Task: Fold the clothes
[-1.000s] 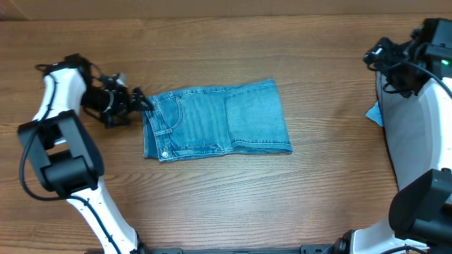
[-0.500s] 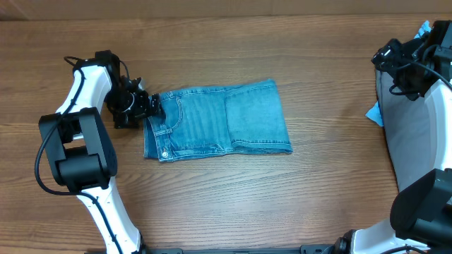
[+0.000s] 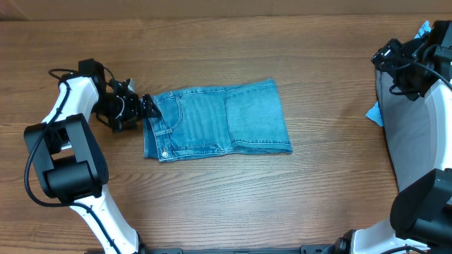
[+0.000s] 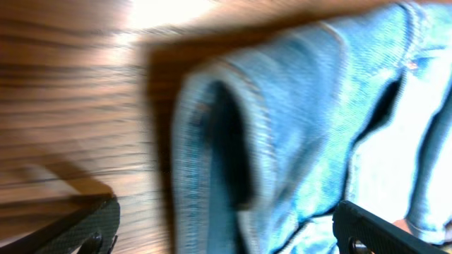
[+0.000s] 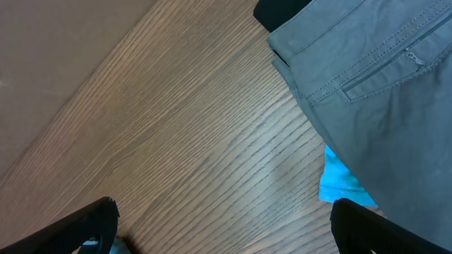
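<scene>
Wood-grain table (image 3: 212, 212) is seen across every view. Light-blue faded jeans (image 3: 219, 120) are laid at its centre, folded into a compact rectangle, with the waistband turned to the left and a front pocket facing up on the left half. A metal button (image 3: 164, 153) is seen at the lower left corner.

The left gripper (image 3: 146, 106) is held at the upper left corner of the waistband with its jaws spread wide. In the left wrist view the folded denim edge is framed between the two fingers, though contact cannot be made out.

The right gripper (image 5: 226, 233) is kept at the far right, well apart from the jeans, jaws wide and nothing held. Below it, grey shorts (image 5: 374, 92) are spread over a bright blue cloth (image 5: 339, 187), with a black garment (image 5: 282, 10) at their far edge.
</scene>
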